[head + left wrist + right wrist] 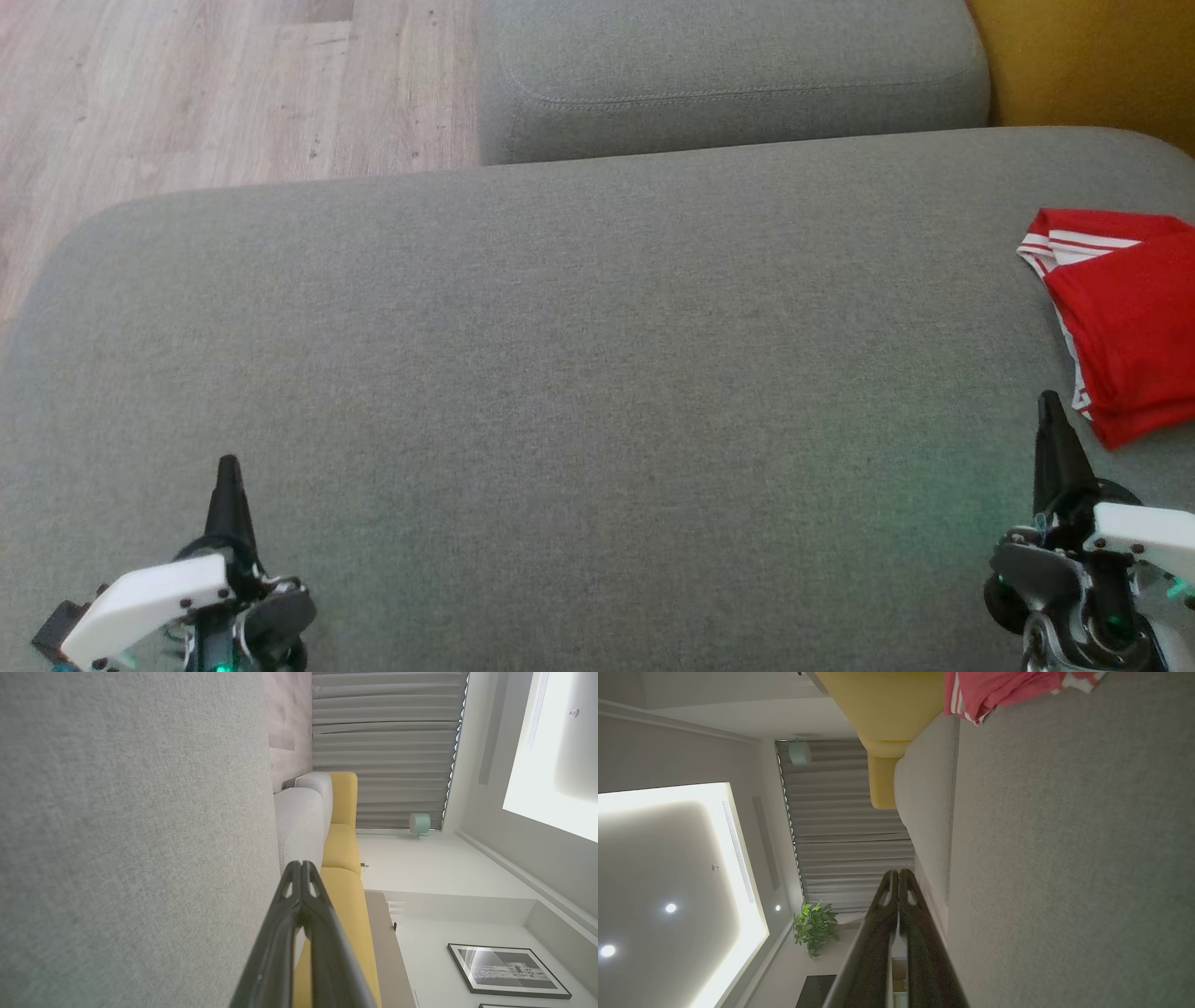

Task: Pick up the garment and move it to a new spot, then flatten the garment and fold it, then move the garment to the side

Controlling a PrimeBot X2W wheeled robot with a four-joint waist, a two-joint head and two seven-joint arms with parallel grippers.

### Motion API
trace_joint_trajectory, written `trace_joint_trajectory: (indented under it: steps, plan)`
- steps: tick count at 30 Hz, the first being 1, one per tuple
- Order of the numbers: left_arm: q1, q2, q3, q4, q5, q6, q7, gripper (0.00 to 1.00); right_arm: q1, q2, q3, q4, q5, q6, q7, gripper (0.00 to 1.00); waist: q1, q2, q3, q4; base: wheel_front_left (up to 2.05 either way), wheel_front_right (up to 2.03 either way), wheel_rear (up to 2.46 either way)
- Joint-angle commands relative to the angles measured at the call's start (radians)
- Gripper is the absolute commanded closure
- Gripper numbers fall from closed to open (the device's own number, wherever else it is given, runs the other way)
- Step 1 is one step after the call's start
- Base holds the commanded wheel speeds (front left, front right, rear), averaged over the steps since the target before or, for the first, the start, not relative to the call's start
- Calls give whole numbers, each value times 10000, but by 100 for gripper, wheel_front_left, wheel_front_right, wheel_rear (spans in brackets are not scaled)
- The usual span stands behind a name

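Now both my jaws are pressed together, holding nothing. My left gripper (229, 464) sits over the near left of the grey cushion (560, 355). My right gripper (1049, 399) is at its near right, just beside the folded red garment (1125, 317), whose right side is cut off at the edge of the head view.

A: Seating?
B: One large grey upholstered seat (560, 373), rounded corners; a second grey cushion (728, 75) against its far edge; a yellow sofa (343, 844) beside that.
A: Floor and walls?
B: Pale wood-plank floor (187, 93); white wall (444, 872) bearing a black-framed picture (507, 970).
A: Window side?
B: Grey pleated curtains (383, 742), drawn — a mint-green rounded lamp (419, 823) near them, a leafy green plant (815, 926) close by.
A: Light?
B: Recessed ceiling panel (668, 858) with a glowing border; small round spotlights (670, 907) set in it — lit.
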Motion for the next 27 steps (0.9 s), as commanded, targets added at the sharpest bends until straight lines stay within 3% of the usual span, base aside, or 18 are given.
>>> trace_joint_trajectory:
  steps: [1,27]
  plan:
    - [-502,79,392,-275,45,-67,94,100,-512,-135,171,-332,8,-7,66,100,0,0,0,0,0,0,0]
    - [-509,16,482,-270,120,-67,165,100,-518,-88,105,-328,-48,-7,119,100,0,0,-1,0,0,0,0]
